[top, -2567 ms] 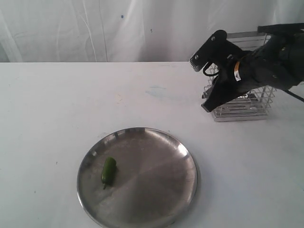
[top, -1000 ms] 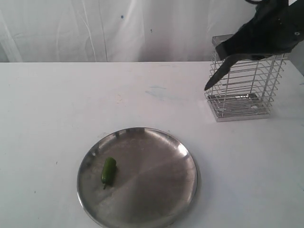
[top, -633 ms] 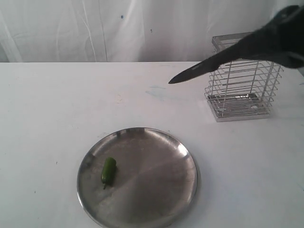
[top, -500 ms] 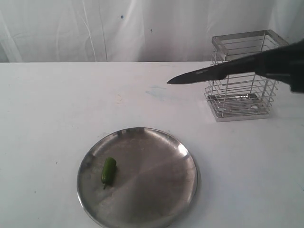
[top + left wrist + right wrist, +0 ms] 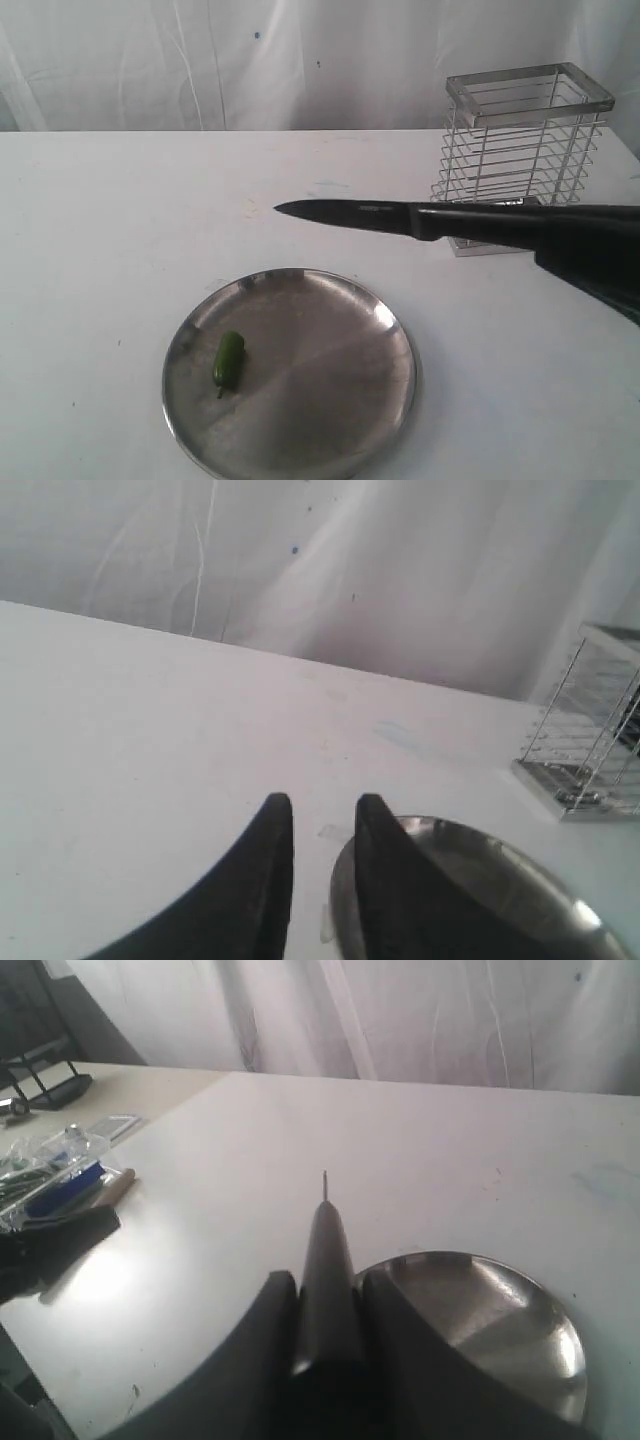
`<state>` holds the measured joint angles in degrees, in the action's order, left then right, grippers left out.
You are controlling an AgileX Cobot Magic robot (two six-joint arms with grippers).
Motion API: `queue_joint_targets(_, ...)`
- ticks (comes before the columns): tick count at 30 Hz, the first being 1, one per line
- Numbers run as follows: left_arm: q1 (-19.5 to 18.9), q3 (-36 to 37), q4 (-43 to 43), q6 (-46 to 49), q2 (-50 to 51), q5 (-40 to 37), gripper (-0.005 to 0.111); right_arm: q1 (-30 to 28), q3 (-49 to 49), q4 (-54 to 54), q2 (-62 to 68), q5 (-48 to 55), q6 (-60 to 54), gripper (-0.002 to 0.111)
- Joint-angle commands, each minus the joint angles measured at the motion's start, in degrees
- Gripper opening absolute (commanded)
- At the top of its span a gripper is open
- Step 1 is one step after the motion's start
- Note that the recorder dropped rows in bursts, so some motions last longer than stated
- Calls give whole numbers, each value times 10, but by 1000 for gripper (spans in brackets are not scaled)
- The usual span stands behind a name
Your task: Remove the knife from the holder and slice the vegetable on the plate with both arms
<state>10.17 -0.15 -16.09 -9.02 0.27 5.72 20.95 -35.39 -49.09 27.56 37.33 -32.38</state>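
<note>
The dark knife (image 5: 370, 215) hangs level above the table, tip pointing left, past the far rim of the steel plate (image 5: 330, 400). My right gripper (image 5: 327, 1285) is shut on the knife (image 5: 326, 1260) by its handle; its arm enters the exterior view at the right edge. A small green vegetable (image 5: 228, 361) lies on the plate's left part. The wire holder (image 5: 520, 150) stands at the back right, apart from the knife. My left gripper (image 5: 322, 805) stands open over the table beside the plate (image 5: 480, 865), holding nothing; it is not in the exterior view.
A white cloth backdrop hangs behind the white table. In the right wrist view, clutter in plastic bags (image 5: 50, 1175) and a dark stand (image 5: 45, 1080) lie on a beige surface off the table's far side.
The right gripper has lifted the knife out of the holder, swung the blade level, and carried it left and higher toward the plate. The vegetable and plate have not moved.
</note>
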Motion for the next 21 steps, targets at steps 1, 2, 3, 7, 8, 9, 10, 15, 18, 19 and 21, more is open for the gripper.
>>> queue_joint_targets(1, 2, 1, -15, -73, -3, 41, 28, -3, 2, -61, 29, 6, -85, 0)
queue_joint_targets(2, 2, 1, -15, -85, -3, 48, 28, -3, 2, -77, 36, 6, -103, 0)
queue_joint_targets(3, 2, 1, -15, -95, -3, 53, 28, -3, 2, -92, 45, 6, -115, 0)
queue_joint_targets(7, 2, 1, -15, -107, -3, 49, 27, -3, 2, -131, 79, 14, -155, 0)
queue_joint_targets(8, 2, 1, -15, -116, -3, 44, 25, -3, 2, -140, 87, 16, -165, 0)
queue_joint_targets(9, 2, 1, -15, -137, -3, 31, 21, -3, 2, -149, 94, 21, -178, 0)
queue_joint_targets(10, 2, 1, -11, -152, -3, 13, 16, -3, 2, -162, 102, 24, -195, 0)
queue_joint_targets(15, 2, -41, 9, -165, -3, -65, 0, -3, 2, -231, 132, 19, -267, 0)
queue_joint_targets(18, 9, -81, 1, -165, -3, -104, 0, -3, 2, -275, 155, 35, -314, 0)
queue_joint_targets(19, 16, -92, -12, -164, -2, -120, 0, -3, 2, -294, 165, 44, -340, 0)
queue_joint_targets(21, 37, -105, -54, -124, 21, -143, 0, -3, 2, -323, 177, 53, -385, 0)
